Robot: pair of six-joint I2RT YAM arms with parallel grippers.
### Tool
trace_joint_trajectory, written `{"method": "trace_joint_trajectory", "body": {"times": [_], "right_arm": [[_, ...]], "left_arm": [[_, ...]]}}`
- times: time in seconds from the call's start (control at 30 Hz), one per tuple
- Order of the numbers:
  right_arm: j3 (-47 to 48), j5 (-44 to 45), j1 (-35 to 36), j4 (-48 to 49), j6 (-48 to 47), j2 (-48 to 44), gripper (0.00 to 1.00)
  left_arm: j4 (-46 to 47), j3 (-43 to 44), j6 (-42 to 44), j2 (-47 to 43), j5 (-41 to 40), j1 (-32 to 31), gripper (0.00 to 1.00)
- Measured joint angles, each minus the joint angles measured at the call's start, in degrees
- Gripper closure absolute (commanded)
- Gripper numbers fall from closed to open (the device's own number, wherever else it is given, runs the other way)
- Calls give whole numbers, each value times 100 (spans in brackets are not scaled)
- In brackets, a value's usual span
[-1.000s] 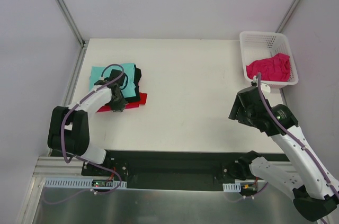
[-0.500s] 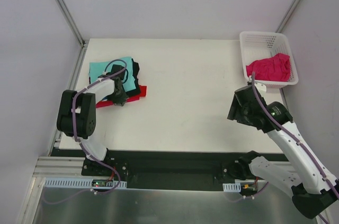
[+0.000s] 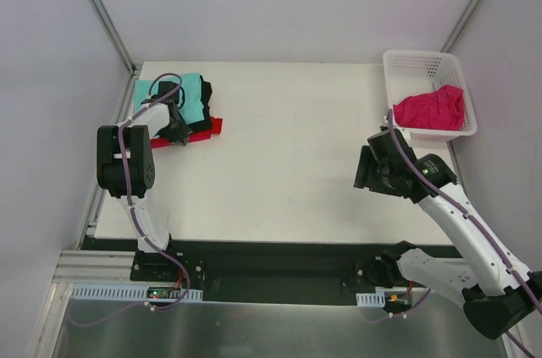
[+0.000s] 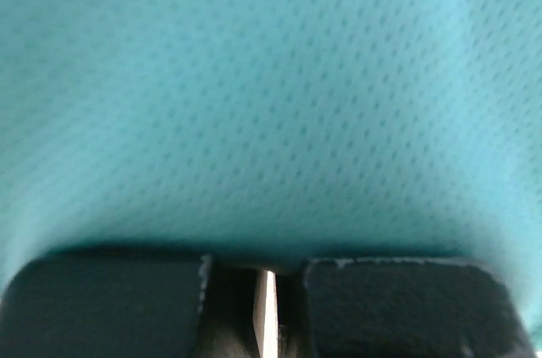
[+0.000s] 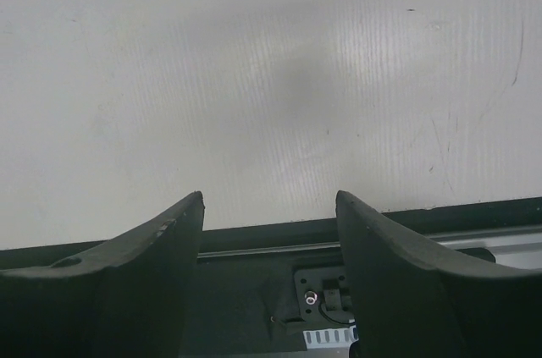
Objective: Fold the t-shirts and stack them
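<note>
Your left gripper (image 4: pixel 254 267), closed, sits against the teal t-shirt (image 4: pixel 271 104) far left; your right gripper (image 5: pixel 269 197) hangs wide, empty.

From where I stand, the left arm (image 3: pixel 124 163) rises from its base, bends hard at the elbow and reaches toward the far left corner. The left gripper (image 3: pixel 175 131) is low, its fingers pressed together with only a sliver between them. The right arm (image 3: pixel 461 218) stretches up and inward in a long slant. The right gripper (image 5: pixel 269 206) points back toward the near edge, its fingers wide apart.
</note>
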Motion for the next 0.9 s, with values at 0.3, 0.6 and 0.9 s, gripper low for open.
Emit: {"method": "trace_joint_trajectory", "body": {"times": [0.3, 0.6, 0.9], "right_arm": [[7, -313, -4, 214, -181, 162, 34], [7, -426, -28, 278, -267, 225, 34], [107, -511, -63, 280, -308, 313, 34]], "left_arm": [[-444, 1812, 308, 863, -33, 293, 100], [-614, 2903, 553, 1593, -24, 422, 100], [-702, 3233, 553, 1930, 35, 748, 100]]}}
